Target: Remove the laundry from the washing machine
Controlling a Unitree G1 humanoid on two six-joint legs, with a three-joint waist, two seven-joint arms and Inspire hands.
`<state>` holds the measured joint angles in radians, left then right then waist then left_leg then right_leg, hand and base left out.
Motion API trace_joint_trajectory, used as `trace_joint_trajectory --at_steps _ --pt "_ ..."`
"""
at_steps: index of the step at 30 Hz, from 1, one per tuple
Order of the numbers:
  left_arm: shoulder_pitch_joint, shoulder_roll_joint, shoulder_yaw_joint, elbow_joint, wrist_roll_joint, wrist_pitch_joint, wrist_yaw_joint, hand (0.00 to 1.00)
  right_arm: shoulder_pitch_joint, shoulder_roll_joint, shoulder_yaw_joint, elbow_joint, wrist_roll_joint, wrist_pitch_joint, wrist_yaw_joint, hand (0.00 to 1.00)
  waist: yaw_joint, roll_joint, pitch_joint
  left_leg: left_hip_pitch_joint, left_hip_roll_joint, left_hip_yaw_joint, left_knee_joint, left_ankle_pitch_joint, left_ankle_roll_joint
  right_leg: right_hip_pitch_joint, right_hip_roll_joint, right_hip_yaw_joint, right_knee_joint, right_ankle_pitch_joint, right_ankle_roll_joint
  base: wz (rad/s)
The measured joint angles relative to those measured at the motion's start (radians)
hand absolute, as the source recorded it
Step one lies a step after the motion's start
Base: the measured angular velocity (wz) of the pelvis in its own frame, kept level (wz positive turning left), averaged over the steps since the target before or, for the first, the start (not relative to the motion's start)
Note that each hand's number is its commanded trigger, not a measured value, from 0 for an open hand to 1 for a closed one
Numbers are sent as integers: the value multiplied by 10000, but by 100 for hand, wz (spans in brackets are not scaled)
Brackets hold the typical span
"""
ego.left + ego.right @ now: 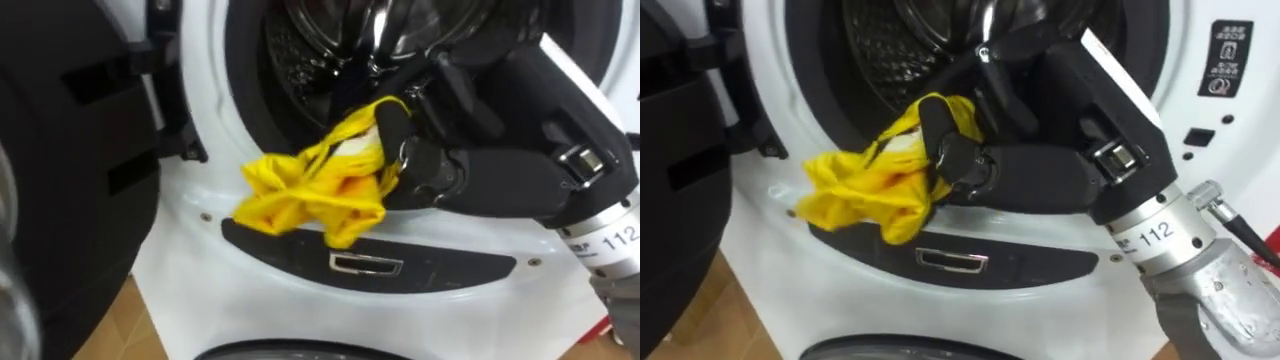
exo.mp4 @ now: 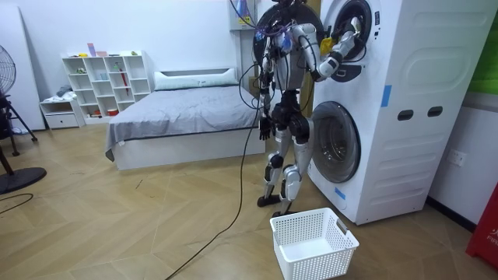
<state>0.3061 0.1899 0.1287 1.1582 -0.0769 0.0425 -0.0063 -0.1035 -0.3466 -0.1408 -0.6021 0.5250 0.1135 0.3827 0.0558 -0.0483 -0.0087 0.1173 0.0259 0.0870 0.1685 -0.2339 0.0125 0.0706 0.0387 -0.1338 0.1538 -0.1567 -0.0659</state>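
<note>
Bedroom, evenly lit. Floor (image 2: 117, 225): light wood, herringbone pattern. Far wall (image 2: 156, 31) white. Bed (image 2: 179, 117) against far wall: grey cover, white base, long white pillow (image 2: 194, 78) at head. White shelf (image 2: 109, 82) left of bed, cube compartments, small items inside. Low white nightstand (image 2: 61, 113) just beside shelf, things on top. Fan (image 2: 6, 70) at room view's left edge; round dark base (image 2: 19, 180) on floor below it. Right wall: green panel (image 2: 482, 47) above, white socket (image 2: 457, 159) lower, dark skirting (image 2: 451, 214) along floor.
</note>
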Motion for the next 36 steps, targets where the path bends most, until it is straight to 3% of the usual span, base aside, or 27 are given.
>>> trace_joint_trajectory --at_steps 6,12,17,21,25,29,36 --pt "65 -17 249 7 1 -12 -243 0 132 -5 -493 -16 862 -33 243 100 -334 -45 21 -66 -19 28 4 -2 3 -79 -14 48 -17 -4 5 -1" --pt "118 -92 256 -24 36 -179 -122 0 232 -49 -951 -515 1210 -33 355 100 -653 -151 -37 -76 -22 197 -2 -2 4 -177 13 258 13 -1 7 -10" --pt "182 -158 676 -155 344 -207 -65 0 295 -46 -2327 -713 1209 -426 -19 100 -938 -150 -23 -1 5 453 4 -3 4 -207 34 507 47 1 11 -15" --pt "173 -143 867 -296 289 -228 -46 0 338 -49 -2939 -309 1261 -580 -150 100 -1228 -152 -9 32 -3 645 -8 -5 2 -325 111 811 42 20 13 -17" --pt "178 -144 861 -278 276 -251 -49 0 1198 -50 -3640 -240 1441 -586 -404 100 -1622 -185 7 41 33 818 -3 -10 -9 -375 159 932 16 60 -15 -15" --pt "159 -132 867 -163 277 -300 -50 0 2036 -49 -3947 -240 1350 -592 -438 100 -1807 -154 9 186 141 1238 -3 -21 -27 -373 246 1325 52 81 -48 -28" --pt "117 -94 852 105 279 -324 -48 0 2101 -49 -4050 -142 1324 -593 -756 100 -2284 -133 66 344 214 1862 -20 -61 -94 -533 432 1903 204 140 -119 -29"
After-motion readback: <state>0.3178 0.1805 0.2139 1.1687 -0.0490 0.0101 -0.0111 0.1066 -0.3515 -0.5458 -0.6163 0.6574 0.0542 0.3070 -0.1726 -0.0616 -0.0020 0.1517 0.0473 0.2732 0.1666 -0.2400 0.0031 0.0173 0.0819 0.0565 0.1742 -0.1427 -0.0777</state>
